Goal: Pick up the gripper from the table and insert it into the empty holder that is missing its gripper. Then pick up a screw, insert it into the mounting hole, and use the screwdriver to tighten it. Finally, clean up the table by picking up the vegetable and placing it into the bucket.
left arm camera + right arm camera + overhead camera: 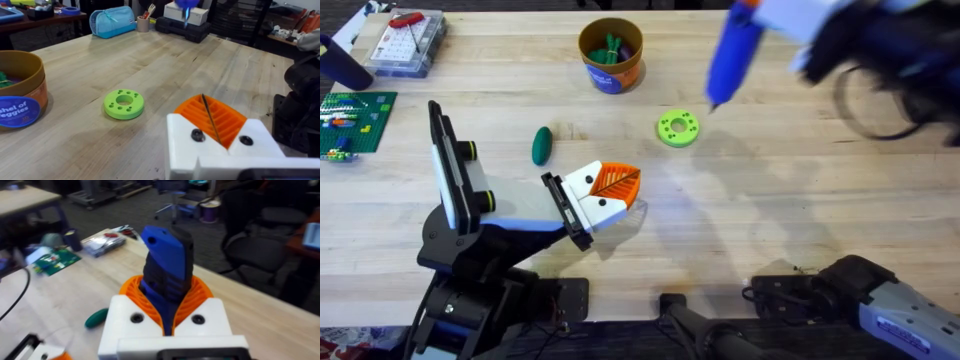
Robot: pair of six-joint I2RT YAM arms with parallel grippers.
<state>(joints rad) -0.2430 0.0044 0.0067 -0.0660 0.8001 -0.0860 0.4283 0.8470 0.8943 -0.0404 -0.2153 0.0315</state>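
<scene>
My right gripper (788, 18) (167, 307) is shut on the blue screwdriver (732, 55) (167, 255). It hangs high over the table's far right, and the screwdriver's tip points down just beyond the green disc. My left gripper (612, 188) (212, 122) sits low at centre-left, its orange ribbed fingers shut with nothing between them. The black frame (450, 168) with yellow-green rings to its left is part of my left arm. The dark-green vegetable (541, 144) (96, 318) lies on the wood between that frame and the bucket (610, 55) (20, 90). The loose gripper part and the screw are out of view.
A bright-green disc with holes (677, 128) (124, 103) lies right of centre. A clear parts box (405, 42) and a green studded baseplate (355, 120) occupy the far left. Black arm bases (820, 290) line the near edge.
</scene>
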